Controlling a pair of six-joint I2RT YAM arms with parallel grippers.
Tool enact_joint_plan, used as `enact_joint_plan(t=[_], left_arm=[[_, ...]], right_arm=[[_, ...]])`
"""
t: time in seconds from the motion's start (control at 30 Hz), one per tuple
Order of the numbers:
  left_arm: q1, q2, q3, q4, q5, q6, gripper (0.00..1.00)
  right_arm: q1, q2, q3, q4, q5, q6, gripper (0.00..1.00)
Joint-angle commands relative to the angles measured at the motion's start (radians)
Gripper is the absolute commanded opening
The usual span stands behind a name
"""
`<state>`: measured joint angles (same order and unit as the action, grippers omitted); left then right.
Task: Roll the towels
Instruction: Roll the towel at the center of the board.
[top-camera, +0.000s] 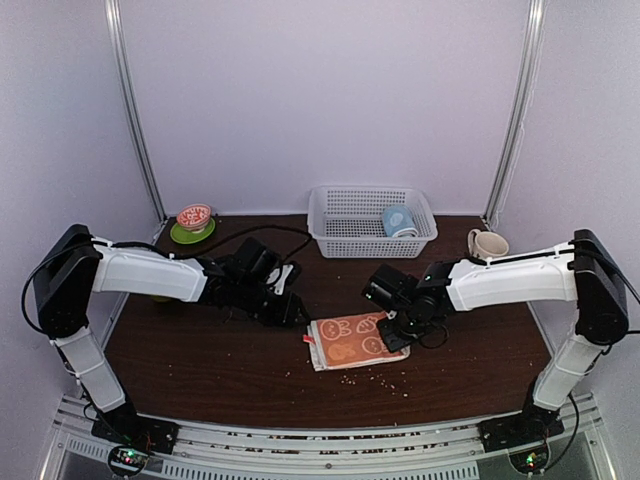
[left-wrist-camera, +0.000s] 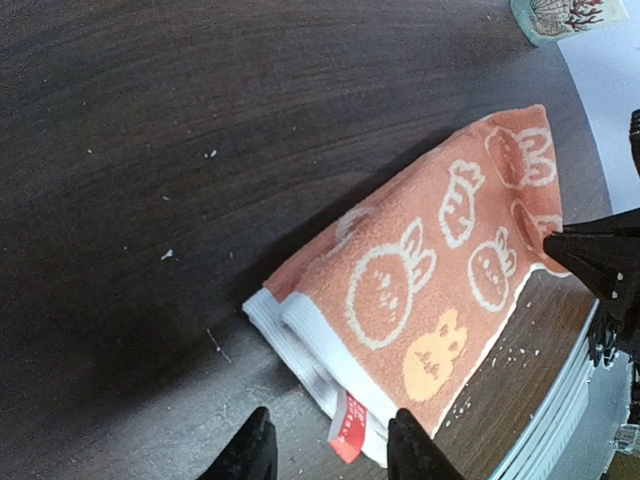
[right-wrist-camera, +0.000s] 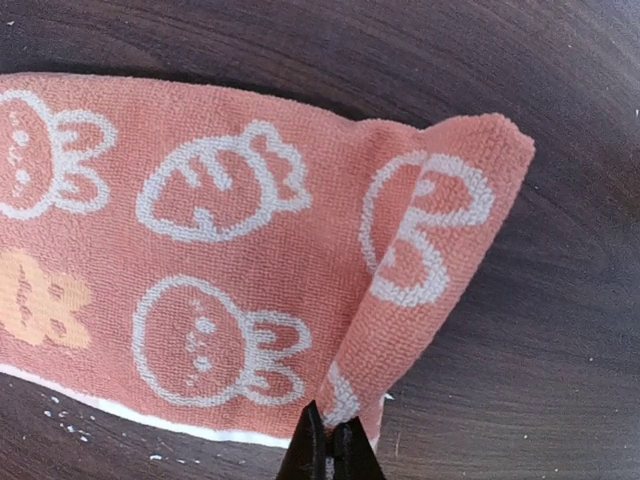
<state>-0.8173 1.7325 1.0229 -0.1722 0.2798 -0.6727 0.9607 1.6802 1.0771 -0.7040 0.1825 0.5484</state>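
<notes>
Orange towel (top-camera: 347, 340) lies with long axis left-right

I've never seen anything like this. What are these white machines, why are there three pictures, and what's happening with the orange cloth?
These are two robot arms bolted at the near edge of a table, each ending in a two-finger gripper. The wide picture comes from a fixed camera above and behind them. The other two come from cameras on the wrists, each seeing its own fingers. On the table are an orange towel with white bunnies and carrots, a basket holding a light blue towel, a mug and a bowl on a green plate. The right gripper is shut, pinching a folded-over corner of the orange towel. The left gripper is open at the towel's white-edged end, holding nothing.
</notes>
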Motion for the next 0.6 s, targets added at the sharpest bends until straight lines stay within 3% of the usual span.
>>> enact_joint_plan(t=[0.0, 0.57], left_arm=[[0.001, -0.015, -0.005, 0.060, 0.028, -0.018, 0.39], [-0.016, 0.072, 0.076, 0.174, 0.142, -0.131, 0.39]], right_arm=[[0.011, 0.000, -0.022, 0.078, -0.073, -0.044, 0.00], [0.005, 0.027, -0.109, 0.283, -0.211, -0.081, 0.04]])
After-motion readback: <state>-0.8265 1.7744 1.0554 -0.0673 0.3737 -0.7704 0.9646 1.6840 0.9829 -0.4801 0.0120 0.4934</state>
